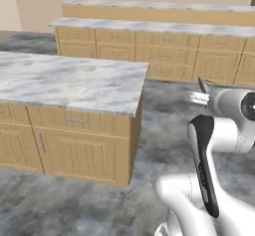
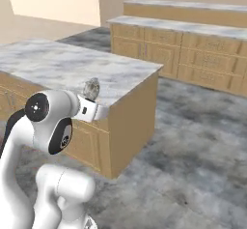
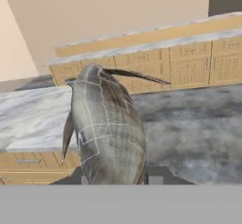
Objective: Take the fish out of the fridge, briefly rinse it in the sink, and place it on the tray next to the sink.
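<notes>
A grey-brown fish with a thin dark fin stands up between my fingers in the hand view, covering most of them. My gripper is shut on the fish's lower end. From the right base view the fish shows as a small grey shape at the end of my hand, just in front of the island's edge. In the left base view it is a dark sliver above my wrist. The fridge, the sink and the tray are out of view.
A marble-topped island with wooden cabinet fronts stands at the left, its corner close to my arm. One longer row of wooden cabinets with a marble top and a raised ledge behind it runs along the far wall. Grey stone floor lies open between them.
</notes>
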